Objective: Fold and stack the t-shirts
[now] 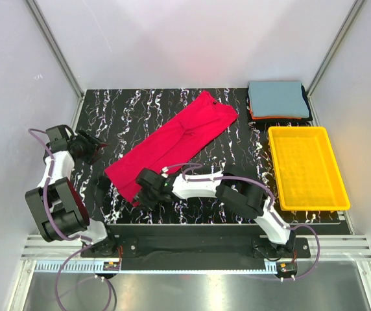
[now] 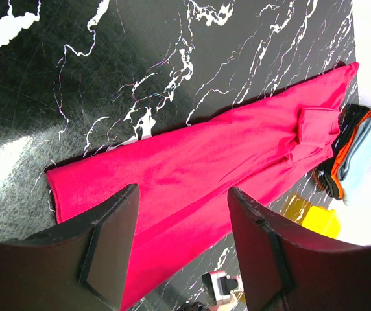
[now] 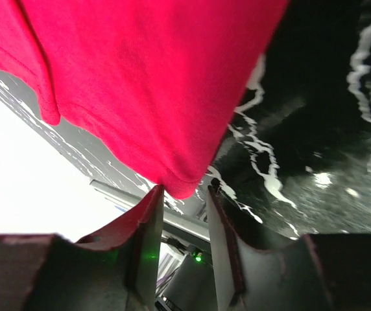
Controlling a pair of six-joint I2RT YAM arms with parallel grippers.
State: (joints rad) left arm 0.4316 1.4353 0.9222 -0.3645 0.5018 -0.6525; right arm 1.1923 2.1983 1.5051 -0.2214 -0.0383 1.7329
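Observation:
A bright red t-shirt (image 1: 172, 142), folded into a long strip, lies diagonally across the black marble table (image 1: 127, 110). My right gripper (image 1: 137, 193) is at the strip's near-left corner. In the right wrist view its fingers (image 3: 152, 214) stand a little apart, and the red corner (image 3: 182, 184) hangs at their tips without being pinched. My left gripper (image 1: 98, 146) hovers left of the shirt, wide open and empty. The left wrist view shows the red strip (image 2: 192, 168) past the open gripper (image 2: 182, 194). A folded grey-blue shirt (image 1: 277, 97) tops a stack with orange and dark shirts at the back right.
A yellow plastic tray (image 1: 283, 194) sits on the right side of the table, just in front of the folded stack. White walls enclose the table on three sides. The stack's edge (image 2: 344, 155) and a bit of the tray (image 2: 315, 217) show in the left wrist view.

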